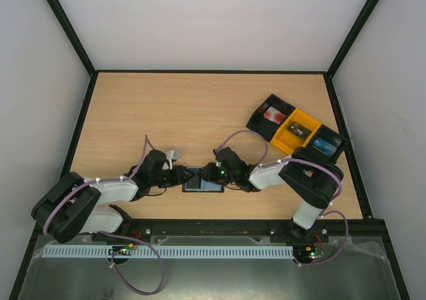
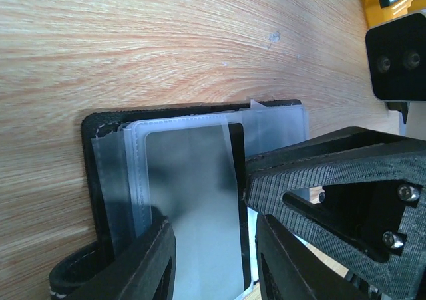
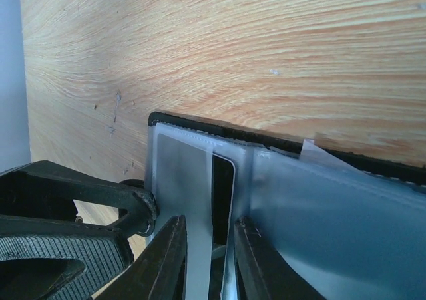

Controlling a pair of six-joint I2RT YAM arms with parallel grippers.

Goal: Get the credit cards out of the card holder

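Observation:
The black card holder lies open and flat on the table between my two grippers. Its clear sleeves hold a pale grey credit card with a dark edge stripe, also in the right wrist view. My left gripper comes in from the left; its jaws stand apart over that card, with nothing pinched. My right gripper comes in from the right; its jaws stand narrowly apart over the same sleeve. Each wrist view shows the other gripper's finger close by, in the left wrist view and the right wrist view.
A long black-and-yellow three-compartment tray stands at the back right, holding a small red-and-white object and a small bright blue object. Black frame rails edge the wooden table.

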